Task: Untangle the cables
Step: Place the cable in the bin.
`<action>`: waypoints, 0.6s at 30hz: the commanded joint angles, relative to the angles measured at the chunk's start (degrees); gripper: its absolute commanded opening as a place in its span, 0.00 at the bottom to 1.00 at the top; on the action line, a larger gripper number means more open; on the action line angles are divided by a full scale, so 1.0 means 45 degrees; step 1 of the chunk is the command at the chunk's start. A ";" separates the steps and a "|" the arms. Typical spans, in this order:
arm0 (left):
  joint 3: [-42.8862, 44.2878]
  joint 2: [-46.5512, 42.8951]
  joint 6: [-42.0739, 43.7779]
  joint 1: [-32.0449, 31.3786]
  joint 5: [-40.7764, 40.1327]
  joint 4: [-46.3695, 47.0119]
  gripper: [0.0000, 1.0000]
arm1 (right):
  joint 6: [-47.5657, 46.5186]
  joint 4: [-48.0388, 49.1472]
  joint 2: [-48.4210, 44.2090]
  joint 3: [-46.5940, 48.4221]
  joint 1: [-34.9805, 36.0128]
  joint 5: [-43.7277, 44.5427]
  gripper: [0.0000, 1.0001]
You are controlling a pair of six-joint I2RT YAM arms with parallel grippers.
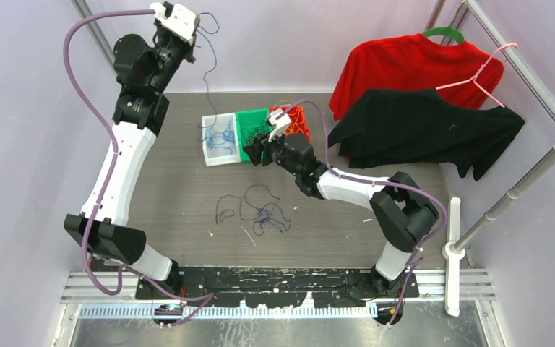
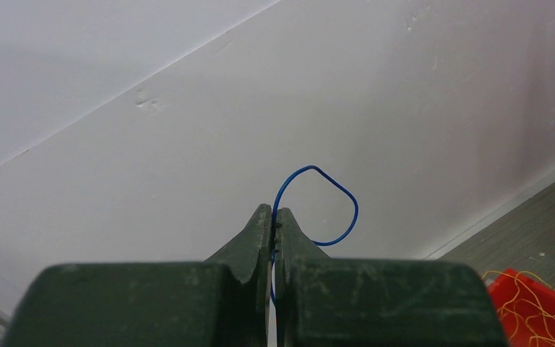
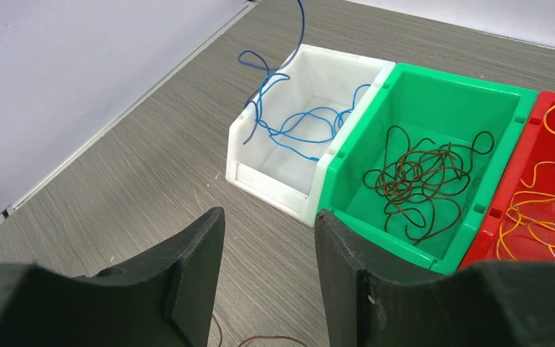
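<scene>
- The grey table (image 1: 181, 188) carries both arms, three bins and a loose clump of cables
- A red shirt (image 1: 405, 69) and a black shirt (image 1: 419, 130) hang on the rail at the right, well apart from the work
- The left arm (image 1: 126, 166) reaches high toward the back wall; the right arm (image 1: 347, 189) stretches low toward the bins
- A white bin (image 3: 260, 173), a green bin (image 3: 441, 76) and a red bin (image 3: 495, 224) stand side by side, touching
- The right gripper (image 3: 269, 217) hovers just in front of the white and green bins, fingers parted, nothing between them
- The left gripper (image 2: 273, 213) is clenched on a blue cable (image 2: 354, 206), which loops above the fingertips and trails down toward the white bin
- More blue cable (image 3: 296, 134) lies in the white bin, a dark brown tangle (image 3: 419, 181) in the green one, orange strands (image 3: 542, 217) in the red one
- The clump (image 1: 260, 213) of blue and dark wire lies on the table, nearer the arm bases than the bins
</scene>
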 commanded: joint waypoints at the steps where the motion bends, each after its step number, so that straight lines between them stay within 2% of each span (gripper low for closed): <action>1: 0.1046 0.0183 0.0444 0.0335 -0.0256 0.1503 0.00 | -0.0232 0.0739 -0.0260 0.0127 0.0014 -0.0114 0.54; 12: 0.1670 0.0450 0.0149 0.0586 0.0094 0.1683 0.00 | -0.0207 0.0590 -0.0755 -0.0513 -0.0105 -0.0125 0.53; 18: 0.1141 0.0406 0.0232 0.0588 -0.0002 0.1845 0.00 | -0.0161 0.0541 -0.0898 -0.0611 -0.0122 -0.0151 0.52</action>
